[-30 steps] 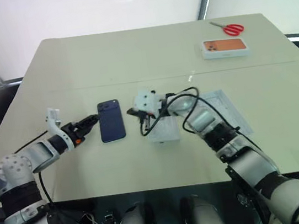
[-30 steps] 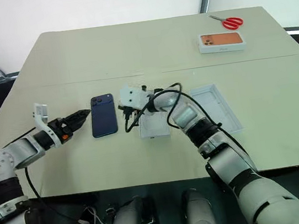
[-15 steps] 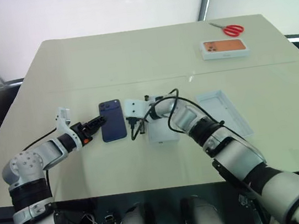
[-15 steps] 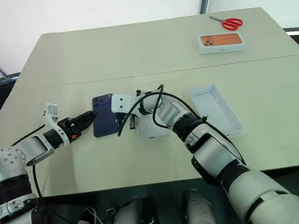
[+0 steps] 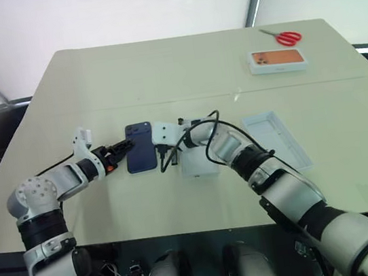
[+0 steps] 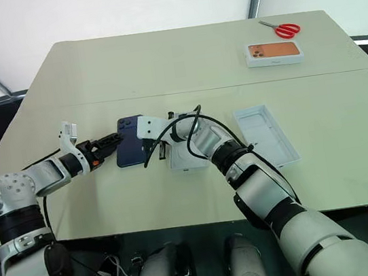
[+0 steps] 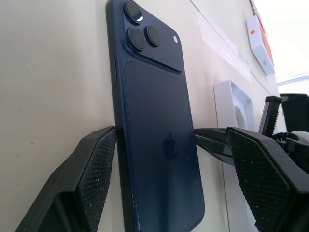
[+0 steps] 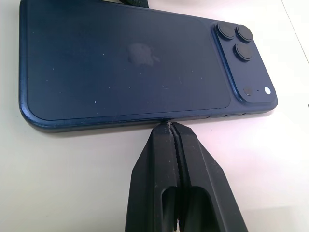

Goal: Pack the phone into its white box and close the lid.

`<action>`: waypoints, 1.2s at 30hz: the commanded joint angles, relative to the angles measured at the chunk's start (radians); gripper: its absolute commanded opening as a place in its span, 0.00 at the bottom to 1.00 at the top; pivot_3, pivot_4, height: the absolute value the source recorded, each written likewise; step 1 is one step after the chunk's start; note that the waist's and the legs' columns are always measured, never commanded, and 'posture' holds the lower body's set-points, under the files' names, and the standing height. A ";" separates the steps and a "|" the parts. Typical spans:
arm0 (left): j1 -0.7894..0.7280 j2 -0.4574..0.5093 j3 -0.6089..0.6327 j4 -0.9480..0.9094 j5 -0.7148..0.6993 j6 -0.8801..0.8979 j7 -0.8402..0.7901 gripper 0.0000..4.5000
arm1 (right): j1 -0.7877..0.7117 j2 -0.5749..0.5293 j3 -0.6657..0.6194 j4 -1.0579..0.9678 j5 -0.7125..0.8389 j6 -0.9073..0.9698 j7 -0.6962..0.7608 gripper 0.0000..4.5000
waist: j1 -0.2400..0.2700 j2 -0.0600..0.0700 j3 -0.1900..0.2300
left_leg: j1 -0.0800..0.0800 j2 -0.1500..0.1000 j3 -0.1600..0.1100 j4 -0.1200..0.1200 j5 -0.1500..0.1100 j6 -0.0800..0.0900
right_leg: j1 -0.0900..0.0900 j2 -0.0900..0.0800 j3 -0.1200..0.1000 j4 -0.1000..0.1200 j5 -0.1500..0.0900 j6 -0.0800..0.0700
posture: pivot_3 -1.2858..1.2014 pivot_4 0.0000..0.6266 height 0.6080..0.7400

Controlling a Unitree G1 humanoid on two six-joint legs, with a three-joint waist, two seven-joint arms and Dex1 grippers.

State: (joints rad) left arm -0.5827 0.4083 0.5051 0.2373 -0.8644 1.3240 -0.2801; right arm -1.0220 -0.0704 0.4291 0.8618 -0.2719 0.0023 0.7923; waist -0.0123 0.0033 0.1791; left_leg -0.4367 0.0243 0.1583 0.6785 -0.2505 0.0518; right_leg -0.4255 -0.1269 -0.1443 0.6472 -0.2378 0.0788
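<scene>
The dark navy phone [image 5: 141,156] lies back up on the table, camera cluster at its far end. My left gripper [image 7: 173,133] is open and straddles the phone's middle; one finger [image 7: 94,176] touches a long edge. My right gripper [image 8: 168,126] is shut, and its tips press the phone's other long edge. The lid [image 5: 277,140] lies inner face up to the right. A white piece with an oval recess [image 5: 198,163] lies beside the phone under my right arm. I cannot tell whether the white box is beneath it.
A white box with an orange phone picture [image 5: 278,59] and red scissors [image 5: 284,36] sit at the far right corner of the beige table [image 5: 161,72]. A black cable loops over my right wrist above the white piece.
My left gripper has slid right until its fingers flank the phone's middle. My right gripper swung left and down to the phone's edge, then held still.
</scene>
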 commanded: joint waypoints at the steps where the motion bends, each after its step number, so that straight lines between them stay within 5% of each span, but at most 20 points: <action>1: -0.012 -0.110 0.000 0.049 -0.047 0.113 0.028 0.85 | -0.016 0.039 0.005 -0.013 0.001 -0.032 -0.001 0.01 | 0.001 0.000 0.000 | 0.000 0.000 0.000 0.000 0.000 0.000 | 0.000 -0.001 0.000 0.000 0.000 0.000 | 0.52 0.24 0.98; 6: -0.038 -0.152 0.069 0.038 -0.045 0.195 0.066 0.85 | -0.014 0.045 -0.001 -0.014 0.000 -0.032 -0.003 0.01 | 0.001 0.000 0.000 | 0.000 -0.001 0.000 0.000 0.000 0.000 | 0.000 -0.002 0.000 0.000 0.000 0.000 | 0.52 0.24 0.98; 15: -0.058 -0.104 -0.010 -0.023 0.052 0.290 0.126 0.85 | -0.011 0.046 -0.007 -0.007 -0.010 -0.044 -0.009 0.01 | -0.005 0.000 0.000 | 0.000 -0.001 0.000 -0.002 0.000 0.000 | 0.000 -0.001 0.000 0.000 0.000 0.000 | 0.52 0.24 0.98; 26: -0.068 -0.202 0.060 -0.038 0.123 0.289 0.169 0.85 | -0.007 0.044 -0.006 -0.009 -0.017 -0.049 -0.016 0.01 | 0.001 0.000 0.000 | 0.001 -0.004 0.000 -0.003 0.000 0.000 | 0.000 -0.004 0.000 0.000 0.000 0.000 | 0.52 0.24 0.98; 36: 0.000 -0.112 0.105 -0.080 0.092 0.265 0.061 0.85 | 0.002 0.035 -0.006 -0.023 -0.017 -0.049 -0.014 0.01 | -0.013 -0.001 0.000 | 0.006 -0.008 0.001 -0.014 0.002 -0.003 | 0.000 -0.006 0.001 -0.001 0.000 0.000 | 0.52 0.24 0.98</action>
State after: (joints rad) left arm -0.6259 0.2892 0.6269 0.1292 -0.7845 1.5367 -0.2166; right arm -1.0199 -0.0403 0.4250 0.8711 -0.2931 -0.0312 0.7772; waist -0.0251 0.0026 0.1790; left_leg -0.4305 0.0168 0.1593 0.6649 -0.2481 0.0482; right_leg -0.4254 -0.1332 -0.1429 0.6459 -0.2379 0.0792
